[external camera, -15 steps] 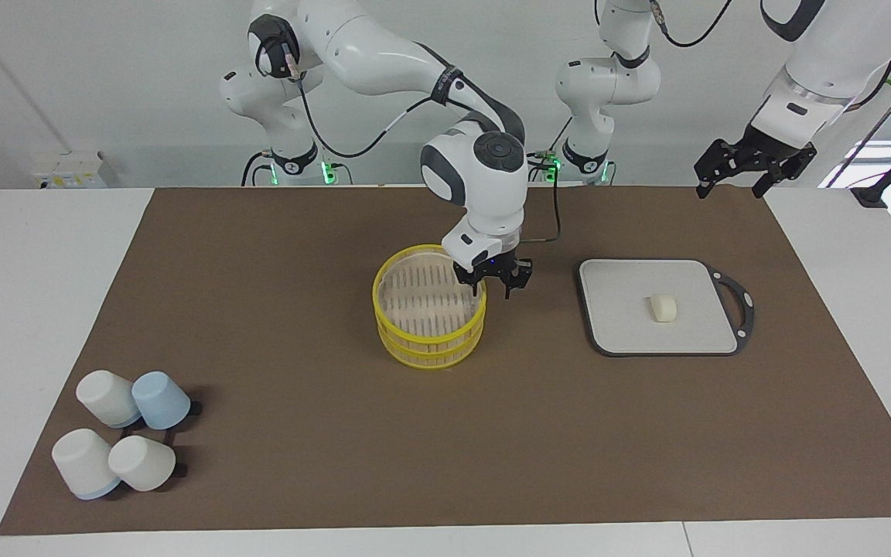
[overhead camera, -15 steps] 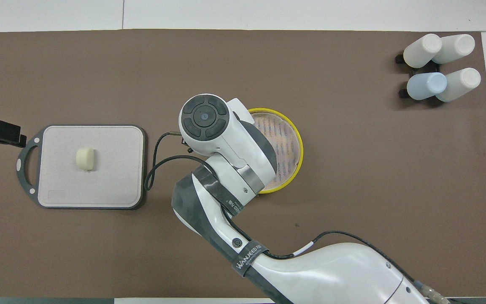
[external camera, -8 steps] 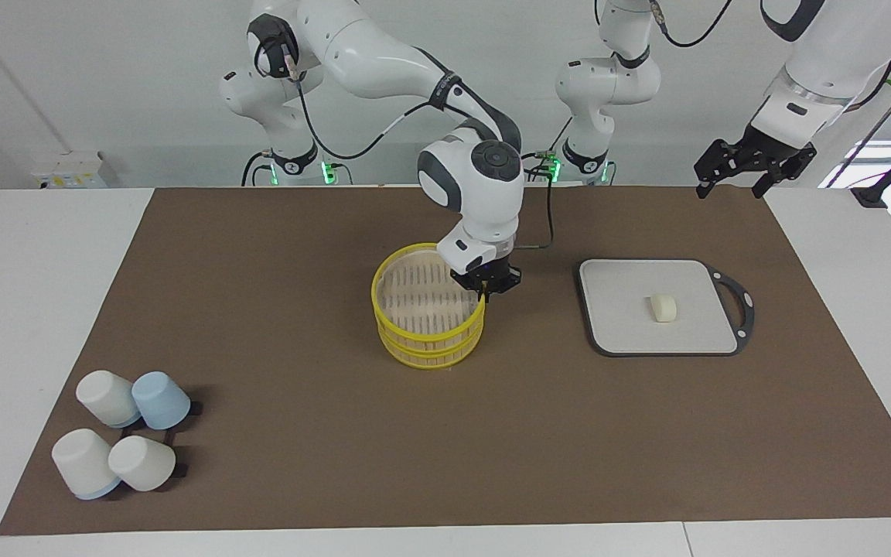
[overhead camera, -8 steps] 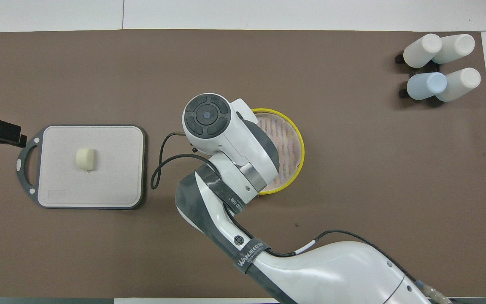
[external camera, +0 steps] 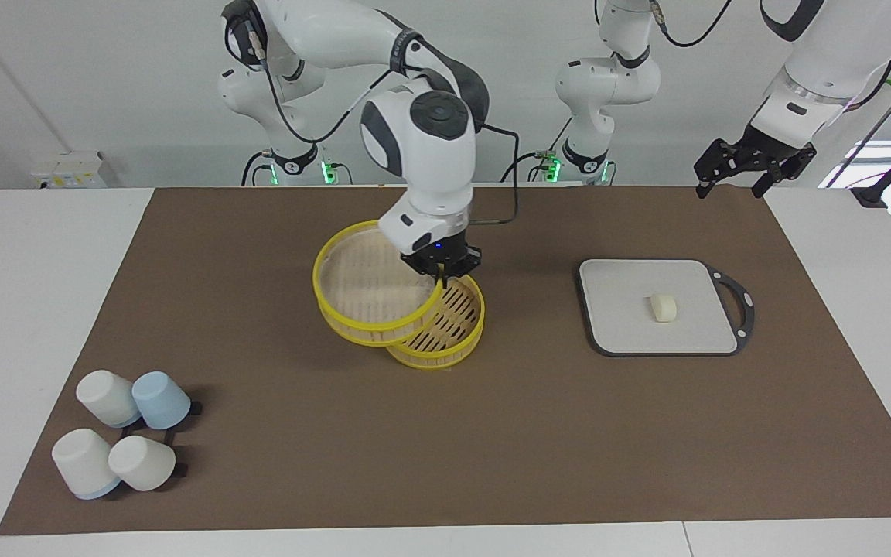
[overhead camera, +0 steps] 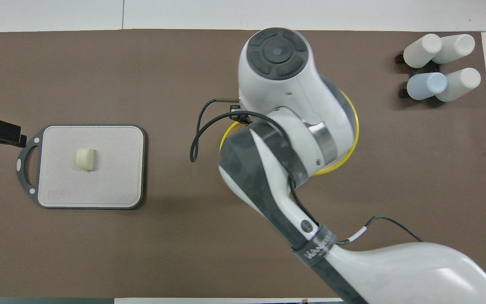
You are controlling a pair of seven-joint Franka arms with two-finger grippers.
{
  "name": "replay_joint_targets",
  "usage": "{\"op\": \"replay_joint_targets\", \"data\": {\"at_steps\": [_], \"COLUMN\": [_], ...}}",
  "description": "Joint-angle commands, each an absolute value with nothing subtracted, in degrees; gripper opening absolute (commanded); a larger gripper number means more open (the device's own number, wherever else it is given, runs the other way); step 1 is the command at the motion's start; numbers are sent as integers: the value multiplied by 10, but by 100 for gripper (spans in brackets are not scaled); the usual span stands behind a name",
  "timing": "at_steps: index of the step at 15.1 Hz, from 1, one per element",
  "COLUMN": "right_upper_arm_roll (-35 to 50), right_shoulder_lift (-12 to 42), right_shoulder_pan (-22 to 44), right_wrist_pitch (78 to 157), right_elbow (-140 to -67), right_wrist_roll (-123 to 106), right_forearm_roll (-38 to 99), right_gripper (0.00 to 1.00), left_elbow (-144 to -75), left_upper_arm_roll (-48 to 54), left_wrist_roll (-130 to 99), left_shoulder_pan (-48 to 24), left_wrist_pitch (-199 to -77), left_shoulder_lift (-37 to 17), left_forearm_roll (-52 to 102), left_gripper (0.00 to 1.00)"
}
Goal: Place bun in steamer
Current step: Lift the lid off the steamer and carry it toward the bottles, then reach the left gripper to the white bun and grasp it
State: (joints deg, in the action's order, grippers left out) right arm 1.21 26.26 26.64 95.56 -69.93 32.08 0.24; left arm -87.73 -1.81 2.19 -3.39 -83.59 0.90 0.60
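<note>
Bamboo lid (external camera: pixel 368 288) hangs pinched by its rim in your right gripper (external camera: pixel 441 269) above the basket (external camera: pixel 445 325); the soft, light bun (external camera: pixel 663 307) waits on the board (external camera: pixel 623 334) off to the side of your spread left gripper (external camera: pixel 751 166), so squeeze its sides gently.

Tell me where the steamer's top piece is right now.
The top piece hangs tilted in the right gripper, lifted off the steamer base and partly over it, shifted toward the right arm's end of the table.

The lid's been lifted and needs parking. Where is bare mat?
Bare mat lies between the steamer base and the cups, and between base and board. The right gripper holds the lid over the base.
</note>
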Motion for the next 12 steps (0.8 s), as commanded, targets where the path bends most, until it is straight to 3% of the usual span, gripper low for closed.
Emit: {"op": "replay_joint_targets", "data": {"at_steps": [1,4,8,12], "right_upper_arm_roll": [18,17,18,18], "right_shoulder_lift": [239,234,230,202], "right_shoulder_pan": [199,149,91,40], "right_wrist_pitch": [939,940,940,961], "right_elbow": [-708,-708,-720,-772], "right_wrist_roll": [179,80,-38,-106], "right_forearm_roll": [0,-1,-19,-18], "right_gripper": [0,0,0,0], "left_elbow": [-896,-902,-1025,-1093], "left_upper_arm_roll": [-19,-20,-20,-19], "left_wrist_roll": [20,24,27,37], "left_shoulder_pan": [-34,-33,-34,-35], "left_wrist_pitch": [-838,-860,-965,-1045], "left_shoulder_lift": [25,25,69,63], "left_forearm_roll": [-4,-4,-7,-10], "left_gripper": [100,100,100,100]}}
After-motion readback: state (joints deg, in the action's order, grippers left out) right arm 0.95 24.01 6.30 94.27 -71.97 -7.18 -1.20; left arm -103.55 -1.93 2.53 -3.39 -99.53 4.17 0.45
